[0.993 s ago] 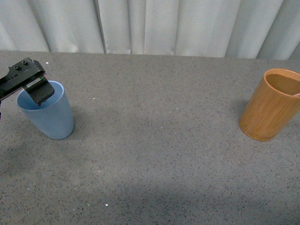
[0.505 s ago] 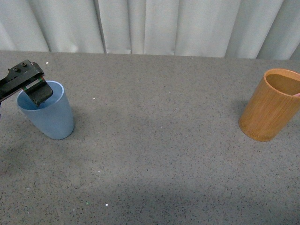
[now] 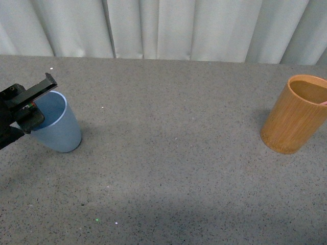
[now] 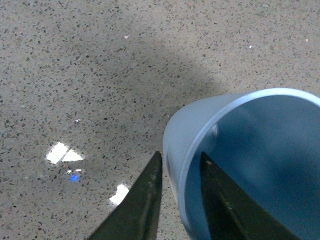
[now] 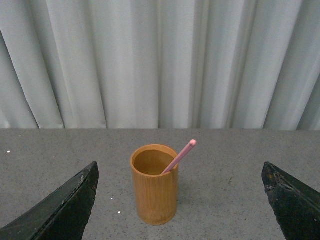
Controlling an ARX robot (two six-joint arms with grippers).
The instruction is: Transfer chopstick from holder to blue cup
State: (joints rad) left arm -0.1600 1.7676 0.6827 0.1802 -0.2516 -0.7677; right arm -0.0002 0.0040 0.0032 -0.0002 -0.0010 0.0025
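Clearly the left claw [image 4: 181, 156] is pinching the cup [image 4: 260, 150] by its rim, one finger inside and one outside, narrow around the thin wall (a grip that tips things easily). Any sideways pull is risking a topple or a drag across the tabletop [image 3: 173, 153]. Well apart, the chopstick [image 5: 179, 157] is leaning in the holder [image 5: 155, 195], the right claw [image 5: 180, 167] gaping wide and empty before it; a careless grab is threatening to knock the holder over.
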